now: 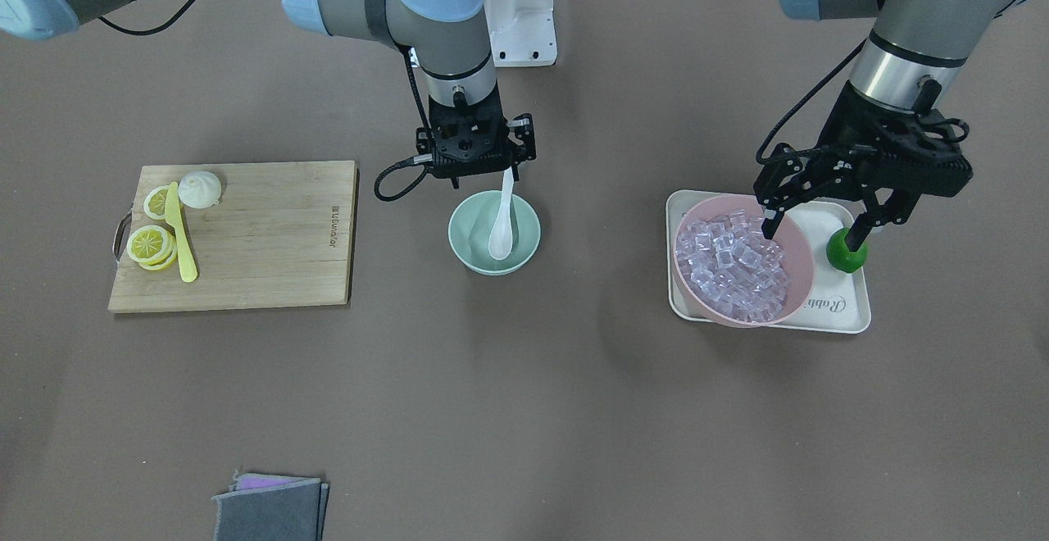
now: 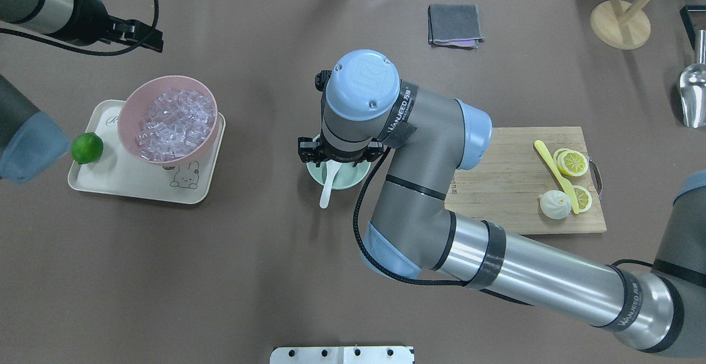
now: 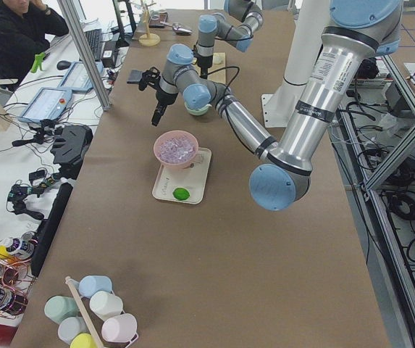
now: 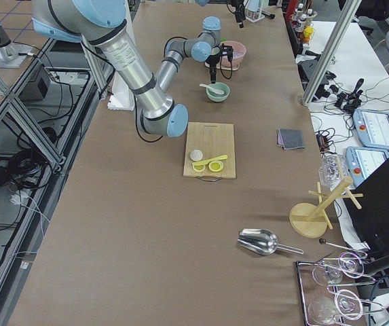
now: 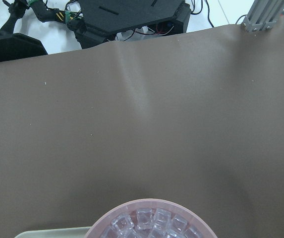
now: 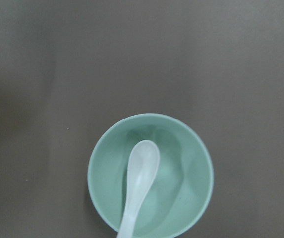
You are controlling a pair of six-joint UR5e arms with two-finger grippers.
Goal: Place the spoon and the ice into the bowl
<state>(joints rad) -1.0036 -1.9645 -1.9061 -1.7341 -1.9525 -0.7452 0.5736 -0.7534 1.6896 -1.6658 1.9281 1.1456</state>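
Observation:
The white spoon point(image 1: 501, 229) lies in the mint-green bowl point(image 1: 467, 250) with its scoop inside and its handle over the rim on the robot's side; it also shows in the right wrist view point(image 6: 141, 183). My right gripper point(image 1: 479, 179) hangs just above the bowl, looks open and holds nothing. The ice point(image 1: 733, 266) fills a pink bowl point(image 1: 801, 279) on a cream tray point(image 1: 844, 315). My left gripper point(image 1: 811, 232) is open and empty above the pink bowl's rim, with one finger over the ice and the other by a lime point(image 1: 844, 256).
A wooden cutting board point(image 1: 270, 238) holds lemon slices point(image 1: 149, 244), a yellow knife point(image 1: 182, 238) and a white bun point(image 1: 200, 188). A folded grey cloth point(image 1: 270, 508) lies near the operators' edge. A metal scoop point(image 2: 694, 94) and a wooden stand point(image 2: 620, 25) sit at the far right.

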